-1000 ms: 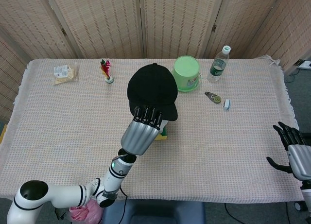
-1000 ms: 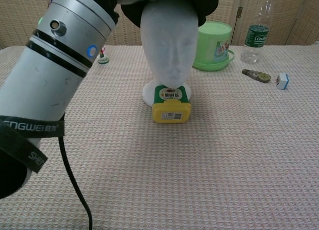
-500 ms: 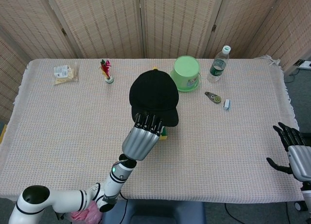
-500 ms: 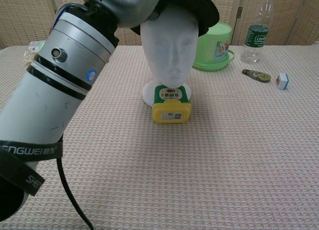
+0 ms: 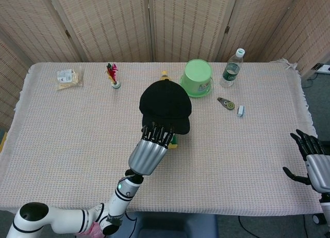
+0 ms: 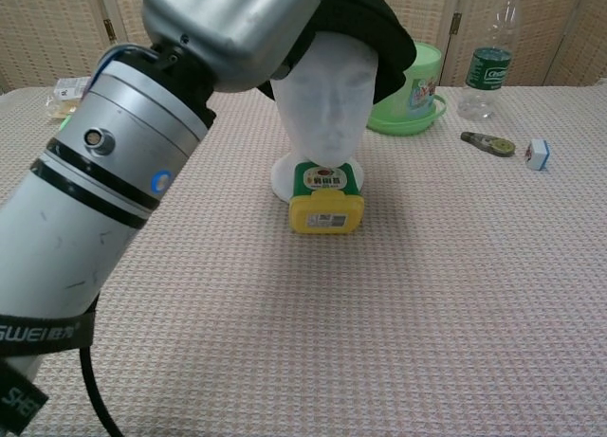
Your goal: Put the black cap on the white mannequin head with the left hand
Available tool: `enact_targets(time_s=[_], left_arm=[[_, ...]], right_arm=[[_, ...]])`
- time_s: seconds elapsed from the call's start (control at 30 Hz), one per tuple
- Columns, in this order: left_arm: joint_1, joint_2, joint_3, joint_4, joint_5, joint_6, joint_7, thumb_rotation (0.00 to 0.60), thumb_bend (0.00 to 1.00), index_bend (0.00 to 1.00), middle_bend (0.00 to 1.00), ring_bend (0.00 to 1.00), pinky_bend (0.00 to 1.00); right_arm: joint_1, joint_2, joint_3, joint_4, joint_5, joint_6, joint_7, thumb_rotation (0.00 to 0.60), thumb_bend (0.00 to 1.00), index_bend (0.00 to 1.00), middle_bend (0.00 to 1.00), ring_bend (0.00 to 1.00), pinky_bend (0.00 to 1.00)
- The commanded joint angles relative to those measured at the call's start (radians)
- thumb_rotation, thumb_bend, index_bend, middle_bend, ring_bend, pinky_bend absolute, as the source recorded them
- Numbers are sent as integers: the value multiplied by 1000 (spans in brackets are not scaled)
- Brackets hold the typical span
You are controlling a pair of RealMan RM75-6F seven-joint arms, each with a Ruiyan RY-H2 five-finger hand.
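Presently, the black fabric baseball cap (image 5: pixel 165 106) sits on top of the white foam mannequin head (image 6: pixel 325 105), with the left robot hand (image 5: pixel 150 149) holding the near edge of its brim, fingertips (image 5: pixel 157 130) laid over the dark rim. Judged from both views, the step in hand is seating the cap: it should be drawn down evenly so the crown settles squarely over the skull, the brim left pointing forward over the face, and the grip eased off only once the cap rests without leaning, because the mannequin head stands on a narrow base beside a yellow and green box (image 6: pixel 326 202) and a sideways pull could tip it. The right robot hand (image 5: pixel 314 163) waits at the right edge of the worktop (image 5: pixel 247 155) with fingers spread and nothing in it. Several things are hard to read: in the head view the cap hides the mannequin head entirely, so the fit cannot be checked from above; in the chest view the silver forearm (image 6: pixel 104 191) and palm cover the left side of the cap, its crown is cut off by the top edge, and the underside of the grip cannot be seen. Whether the back of the cap is fully down cannot be told.
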Motion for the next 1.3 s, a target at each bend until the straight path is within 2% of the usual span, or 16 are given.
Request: enact_targets(time_s=[0.03, 0.37, 0.57, 0.8, 1.3], left_arm=[[24, 6, 9, -33, -18, -13, 34, 600, 454, 281, 467, 390, 590], [101, 46, 38, -132, -37, -21, 90, 600, 453, 255, 436, 362, 564], [131, 59, 56, -156, -31, -30, 98, 600, 453, 254, 423, 358, 563], [148, 67, 41, -174, -43, -51, 111, 600, 453, 247, 421, 348, 559], [245, 171, 9, -261, -125, -26, 54, 600, 450, 145, 297, 267, 475]], right_arm=[[-2, 0, 1, 1, -1, 4, 3, 600, 169, 0, 0, 0, 0], [-4, -6, -1, 3, -6, 11, -7, 600, 171, 0, 0, 0, 0], [-1, -10, -1, 2, -3, 4, -15, 600, 171, 0, 0, 0, 0], [-3, -8, 0, 3, -4, 9, -10, 600, 172, 0, 0, 0, 0], [-5, -11, 1, 5, -2, 12, -14, 600, 174, 0, 0, 0, 0]])
